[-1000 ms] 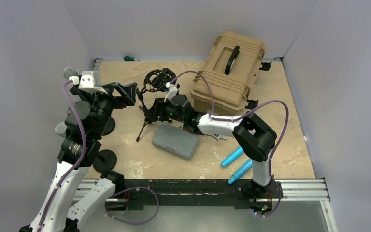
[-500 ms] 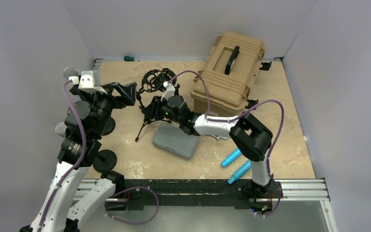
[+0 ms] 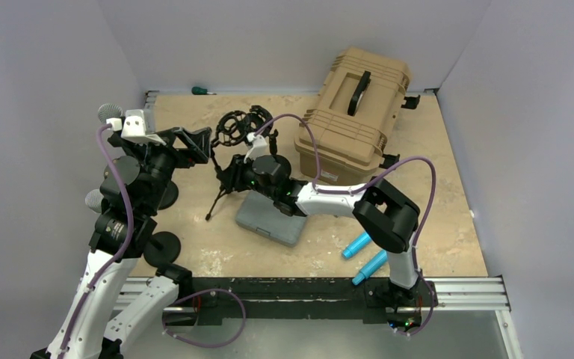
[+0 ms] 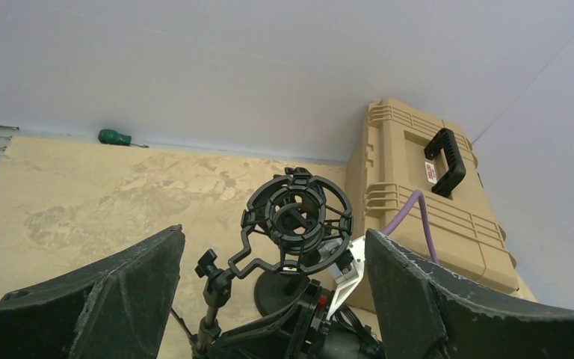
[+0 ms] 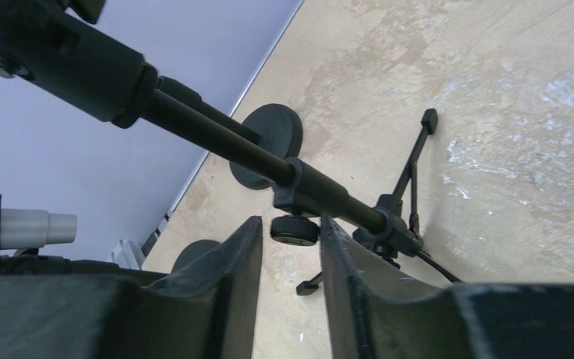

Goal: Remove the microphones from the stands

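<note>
A black tripod stand (image 3: 223, 191) carries an empty black shock mount (image 3: 237, 126), also seen in the left wrist view (image 4: 297, 217). Two grey mesh microphone heads (image 3: 109, 112) (image 3: 93, 200) show at the far left, partly hidden behind my left arm. My left gripper (image 3: 198, 146) (image 4: 273, 232) is open and empty, level with the shock mount and left of it. My right gripper (image 3: 229, 173) (image 5: 290, 221) is at the tripod's pole (image 5: 217, 138), jaws narrowly apart, with the pole's clamp knob (image 5: 295, 229) at the fingertips.
A tan hard case (image 3: 355, 105) stands at the back right. A small grey case (image 3: 270, 218) lies under my right arm. Two cyan cylinders (image 3: 366, 254) lie near the front. Round black stand bases (image 3: 163, 247) sit on the left. A green screwdriver (image 3: 200, 90) lies by the back wall.
My right gripper has moved left onto the tripod stand's pole, and the stand's near leg has shifted slightly left. The left arm has not moved.
</note>
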Controlling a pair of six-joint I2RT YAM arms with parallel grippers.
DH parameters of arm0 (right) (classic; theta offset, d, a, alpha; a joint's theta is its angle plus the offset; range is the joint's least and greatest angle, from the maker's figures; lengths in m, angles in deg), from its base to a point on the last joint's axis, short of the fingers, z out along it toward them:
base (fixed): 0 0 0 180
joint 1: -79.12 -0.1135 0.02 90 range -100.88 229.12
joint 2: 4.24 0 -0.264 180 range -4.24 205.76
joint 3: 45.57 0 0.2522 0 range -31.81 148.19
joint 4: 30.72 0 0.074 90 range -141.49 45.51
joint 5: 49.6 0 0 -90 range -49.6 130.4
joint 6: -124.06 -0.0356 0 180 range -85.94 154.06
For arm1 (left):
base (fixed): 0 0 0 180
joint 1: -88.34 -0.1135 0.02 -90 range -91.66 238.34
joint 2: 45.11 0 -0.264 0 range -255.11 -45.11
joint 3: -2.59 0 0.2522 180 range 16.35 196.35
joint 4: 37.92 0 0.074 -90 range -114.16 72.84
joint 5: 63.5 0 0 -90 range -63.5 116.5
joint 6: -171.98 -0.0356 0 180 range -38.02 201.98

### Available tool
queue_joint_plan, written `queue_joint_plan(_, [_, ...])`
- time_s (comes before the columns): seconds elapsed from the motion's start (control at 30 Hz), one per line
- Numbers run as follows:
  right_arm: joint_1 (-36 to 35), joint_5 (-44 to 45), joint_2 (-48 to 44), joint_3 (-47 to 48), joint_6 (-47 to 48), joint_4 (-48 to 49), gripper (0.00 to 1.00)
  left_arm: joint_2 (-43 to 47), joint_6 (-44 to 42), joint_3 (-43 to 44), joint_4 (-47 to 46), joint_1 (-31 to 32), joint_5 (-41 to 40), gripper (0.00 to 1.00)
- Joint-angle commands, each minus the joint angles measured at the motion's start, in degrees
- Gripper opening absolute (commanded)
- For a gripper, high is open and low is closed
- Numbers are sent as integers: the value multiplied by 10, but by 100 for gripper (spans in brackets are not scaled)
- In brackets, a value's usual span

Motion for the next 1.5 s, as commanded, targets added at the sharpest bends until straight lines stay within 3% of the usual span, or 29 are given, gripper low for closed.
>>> queue_joint_plan(0.0, [-3,38,-21,-10,14,27,24,1,8,14,-9,-3,2,88])
queue_joint_plan(0.1, [-6,64,-20,-12,18,23,7,1,9,14,-10,-4,2,88])
queue_joint_plan(0.17, [-10,88,-15,-10,26,12,0,1,9,14,-10,-4,2,88])
queue_joint_plan(0.47, [-75,307,15,46,186,-89,0,1,9,14,-10,-4,2,88])
queue_joint_plan(0.53, [-77,306,17,49,193,-96,0,-1,9,14,-10,-4,2,88])
queue_joint_plan(0.63, [-66,230,1,18,192,-45,0,-4,10,14,-9,-5,4,87])
queue_joint_plan(0.8, [-36,33,19,-2,159,34,9,-9,11,14,-9,-4,6,88])
queue_joint_plan(0.9, [-25,-38,34,-7,145,73,11,-13,11,14,-10,-4,8,88])
queue_joint_plan(1.2, [-7,-47,-8,-76,103,123,58,-19,10,17,-9,-5,13,87])
queue_joint_plan(1.33, [-6,-59,-43,-95,62,102,67,-23,10,17,-8,-5,15,88])
queue_joint_plan(1.47, [-9,-39,-73,-110,-1,94,68,-24,16,19,-7,-7,23,88])
